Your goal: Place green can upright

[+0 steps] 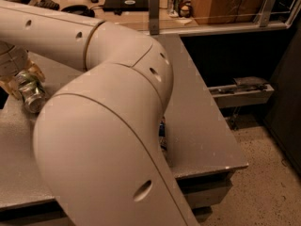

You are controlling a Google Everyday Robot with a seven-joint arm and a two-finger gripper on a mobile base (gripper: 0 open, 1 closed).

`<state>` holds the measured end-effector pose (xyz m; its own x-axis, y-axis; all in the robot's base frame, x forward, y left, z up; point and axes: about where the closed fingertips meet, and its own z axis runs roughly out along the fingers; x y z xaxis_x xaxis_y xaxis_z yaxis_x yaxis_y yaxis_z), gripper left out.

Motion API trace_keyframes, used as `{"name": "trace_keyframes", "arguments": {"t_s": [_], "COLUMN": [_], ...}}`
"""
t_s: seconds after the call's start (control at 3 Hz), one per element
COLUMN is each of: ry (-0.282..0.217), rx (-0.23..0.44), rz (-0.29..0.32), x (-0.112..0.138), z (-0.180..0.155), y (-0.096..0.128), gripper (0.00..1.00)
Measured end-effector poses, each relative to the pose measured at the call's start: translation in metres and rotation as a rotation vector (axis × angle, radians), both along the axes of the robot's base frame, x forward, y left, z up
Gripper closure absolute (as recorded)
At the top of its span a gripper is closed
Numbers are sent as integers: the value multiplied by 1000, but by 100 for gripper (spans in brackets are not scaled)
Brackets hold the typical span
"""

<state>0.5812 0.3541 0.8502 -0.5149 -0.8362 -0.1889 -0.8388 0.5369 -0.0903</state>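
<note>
The green can (28, 89) is at the far left of the grey table (202, 126), tilted on its side with its silver end (34, 102) facing down and toward me. My gripper (22, 81) is at the left edge of the view, with one tan finger (36, 72) on the can's right and the other (6, 86) on its left, closing around it. My large beige arm (108, 126) fills the middle of the view and hides much of the table.
A small dark bluish object (162, 129) peeks out beside the arm. A back counter (216, 26) holds cans (177, 1) and black items (123, 3), behind a metal post (154, 12). A metal rail (240, 91) and speckled floor (268, 182) lie to the right.
</note>
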Motion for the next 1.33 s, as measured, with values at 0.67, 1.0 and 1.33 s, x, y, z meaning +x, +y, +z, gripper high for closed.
{"name": "trace_keyframes", "arguments": {"t_s": [0.67,1.0,1.33], "ry": [-143,-198,-193], "rx": [174,318,479], "rz": [79,168,284], "x": [9,3,-34], "z": [57,80,83], "y": [-47,-75,-89], "gripper": [100,100,100]}}
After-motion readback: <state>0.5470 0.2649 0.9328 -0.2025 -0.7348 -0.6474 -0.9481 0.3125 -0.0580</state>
